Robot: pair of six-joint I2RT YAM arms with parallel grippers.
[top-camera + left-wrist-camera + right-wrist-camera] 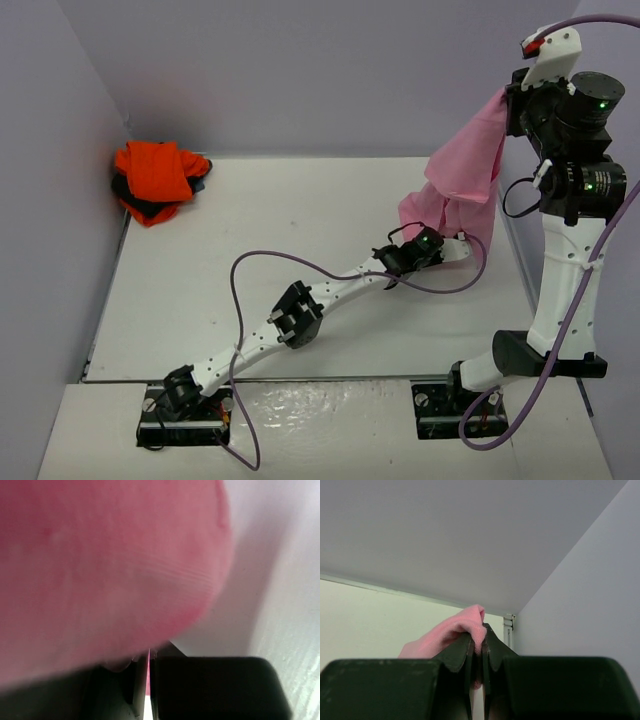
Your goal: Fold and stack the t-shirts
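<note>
Pinching pink t-shirt [468, 168], right hand [476, 647] high, left hand [149, 666] low, table [200, 300] edge

No legible text, label, brand mark, number or sign was found in any of the three views. Surfaces checked from overhead were the left arm [300, 310], the right arm [565, 280], the pink t-shirt [465, 180], the orange t-shirt [158, 172] and the table [250, 220]. The only markings are green indicator lights [603, 101] on the arm joints, and these carry no characters.
</note>
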